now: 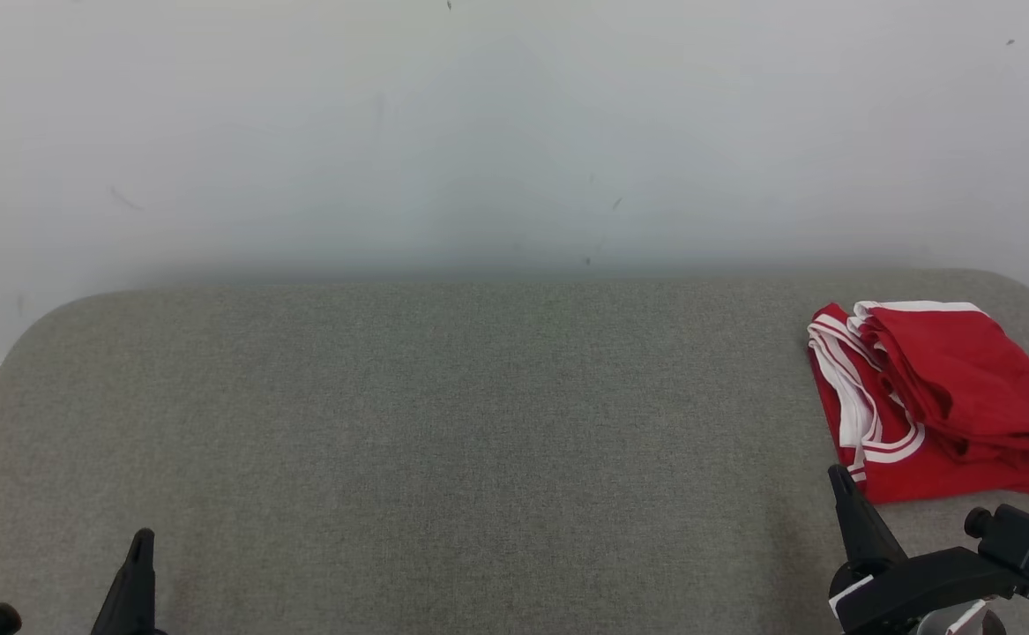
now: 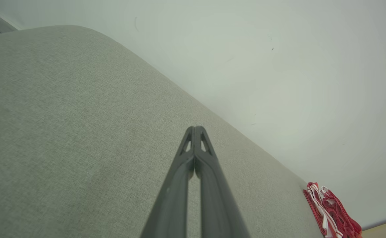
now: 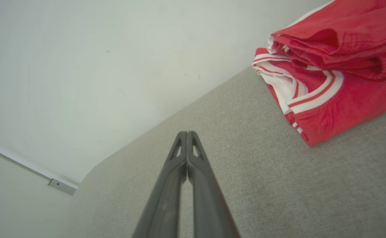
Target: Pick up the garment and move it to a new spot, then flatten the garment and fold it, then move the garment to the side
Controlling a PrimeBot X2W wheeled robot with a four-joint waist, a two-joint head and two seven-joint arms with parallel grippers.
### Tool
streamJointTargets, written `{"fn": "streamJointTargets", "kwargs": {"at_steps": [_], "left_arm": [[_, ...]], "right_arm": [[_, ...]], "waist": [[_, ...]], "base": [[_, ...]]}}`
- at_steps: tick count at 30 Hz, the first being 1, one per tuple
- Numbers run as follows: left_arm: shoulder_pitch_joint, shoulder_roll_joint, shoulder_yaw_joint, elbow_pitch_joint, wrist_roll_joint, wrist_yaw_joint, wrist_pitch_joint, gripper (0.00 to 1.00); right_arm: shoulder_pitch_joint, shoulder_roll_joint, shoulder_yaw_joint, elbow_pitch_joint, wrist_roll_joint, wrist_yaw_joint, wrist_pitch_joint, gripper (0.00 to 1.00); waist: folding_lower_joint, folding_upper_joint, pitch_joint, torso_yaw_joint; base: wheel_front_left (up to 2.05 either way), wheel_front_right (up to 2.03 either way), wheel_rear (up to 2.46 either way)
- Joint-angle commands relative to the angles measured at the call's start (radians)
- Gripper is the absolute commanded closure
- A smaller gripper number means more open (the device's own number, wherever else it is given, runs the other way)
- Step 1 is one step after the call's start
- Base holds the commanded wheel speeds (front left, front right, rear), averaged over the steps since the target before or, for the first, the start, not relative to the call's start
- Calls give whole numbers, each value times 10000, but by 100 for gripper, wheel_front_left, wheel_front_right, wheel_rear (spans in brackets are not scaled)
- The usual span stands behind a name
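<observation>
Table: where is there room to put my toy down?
Nearly all of the table is bare: the whole stretch from the left gripper across to the garment, and back to the wall. The left end is free too. The right end is crowded, where the folded red garment lies with the right gripper close in front of it.

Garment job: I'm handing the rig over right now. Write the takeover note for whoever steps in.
Claws: the left claw is shut and empty, at the near left of the grey surface. The right claw is shut and empty, just short of the garment, apart from it.
Things: the garment, red with white trim, lies folded at the surface's right end.
Done: fold and move aside, by the look of it.
Left: probably nothing; check the fold.
</observation>
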Motion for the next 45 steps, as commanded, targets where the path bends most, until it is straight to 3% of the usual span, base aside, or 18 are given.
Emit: {"fn": "streamJointTargets", "kwargs": {"at_steps": [1,45], "left_arm": [[-311,45,164,-47,-399,-82,80,100],[-1136,-746,1412,759,-4868,-741,1089,100]], "right_arm": [[-319,-60,10,-157,391,-1,-3,100],[-754,-76,250,-101,5225,-2,208,100]], "waist": [[-1,0,12,3],[-1,0,341,60]], "base": [[0,0,0],[0,0,0]]}}
